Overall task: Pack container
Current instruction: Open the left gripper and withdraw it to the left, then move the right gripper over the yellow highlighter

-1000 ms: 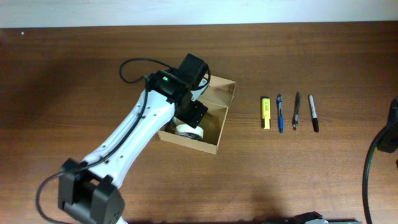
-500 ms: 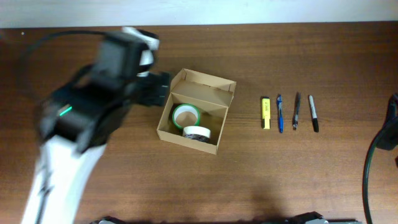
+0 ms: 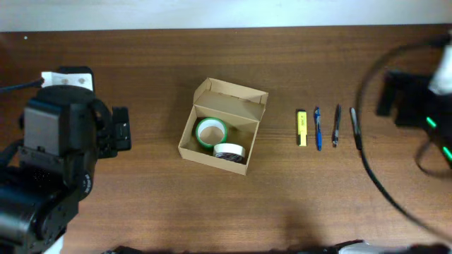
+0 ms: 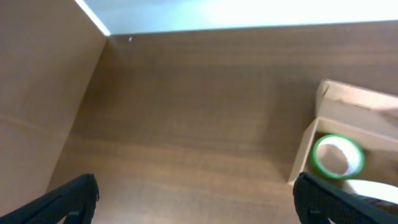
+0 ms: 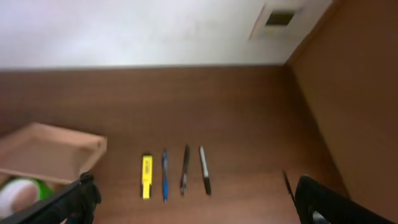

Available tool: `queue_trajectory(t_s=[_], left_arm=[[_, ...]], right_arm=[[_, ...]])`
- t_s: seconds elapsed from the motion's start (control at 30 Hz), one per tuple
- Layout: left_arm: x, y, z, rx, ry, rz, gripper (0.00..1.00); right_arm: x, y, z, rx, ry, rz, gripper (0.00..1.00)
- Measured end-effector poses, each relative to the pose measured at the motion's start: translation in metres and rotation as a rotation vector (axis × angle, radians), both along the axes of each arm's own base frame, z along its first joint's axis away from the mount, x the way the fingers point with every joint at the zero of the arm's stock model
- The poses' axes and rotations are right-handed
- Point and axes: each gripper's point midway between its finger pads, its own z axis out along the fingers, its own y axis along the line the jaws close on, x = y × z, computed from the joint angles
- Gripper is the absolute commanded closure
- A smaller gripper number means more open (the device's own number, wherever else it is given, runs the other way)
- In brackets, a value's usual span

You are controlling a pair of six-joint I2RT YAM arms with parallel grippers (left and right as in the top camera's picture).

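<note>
The left arm point(image 3: 49, 162) is built of blocky black housings, with a white cap point(image 3: 67, 76) and a thin black cable point(image 3: 18, 87). The right arm point(image 3: 409, 102), blurred, is black with a white part, a green lamp point(image 3: 429, 121) and a long looping lead point(image 3: 361, 106). The left tool point(image 4: 198, 202) and the right tool point(image 5: 199, 202) have matte black fingers point(image 4: 71, 198).

Dark brown wood-grain table point(image 3: 282, 212), matte, evenly lit, soft glare near the back edge. Plain white wall point(image 5: 124, 31) behind it. Small rectangular wall plate point(image 5: 278, 18) high on the right. Brown side panels point(image 5: 348, 93) at both ends.
</note>
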Motion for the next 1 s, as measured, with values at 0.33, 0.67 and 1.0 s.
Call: queue_trajectory(t_s=[0.33, 0.67, 1.0], left_arm=[[-0.011, 0.009, -0.010, 0.032, 0.060, 0.038, 0.01], [-0.018, 0.011, -0.013, 0.041, 0.084, 0.039, 0.01], [-0.028, 0.015, -0.007, 0.033, 0.058, 0.042, 0.01]], right_arm=[[0.055, -0.007, -0.114, 0.012, 0.402, -0.036, 0.01], [0.034, -0.019, -0.249, 0.190, 0.853, -0.059, 0.01], [0.036, 0.013, -0.315, 0.256, 0.924, 0.097, 0.01]])
